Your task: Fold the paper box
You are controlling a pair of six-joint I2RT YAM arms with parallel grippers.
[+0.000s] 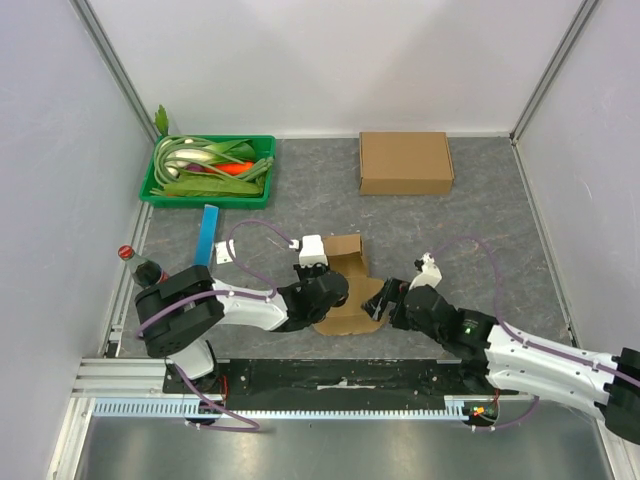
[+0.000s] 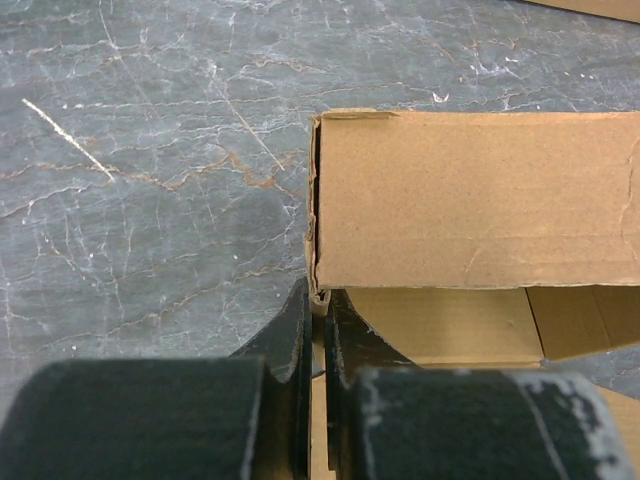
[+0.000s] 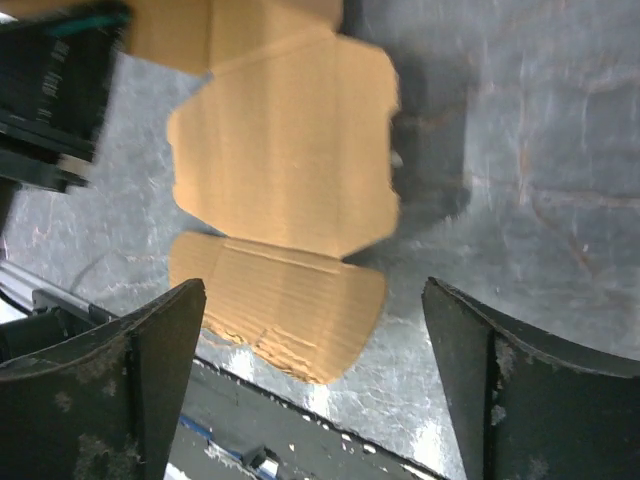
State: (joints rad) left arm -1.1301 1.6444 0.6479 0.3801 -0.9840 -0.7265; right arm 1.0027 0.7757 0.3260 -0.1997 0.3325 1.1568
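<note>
The paper box (image 1: 345,262) sits on the table (image 1: 480,230) near the middle of its near edge, right between the two arms. The left gripper (image 2: 318,300) is pinched tight on the corner of one standing wall. The right gripper (image 3: 312,290) has its fingers wide apart and holds nothing. A flat flap (image 3: 285,165) lies just under it, on the box's right side, so I think the right arm is nearer to lift it.

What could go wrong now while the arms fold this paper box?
1. The left gripper pinches only a worn corner of the paper box; pulling may tear it or slip off.
2. The right gripper is open above the flat flaps, so nothing pins them and the box might slide.
</note>
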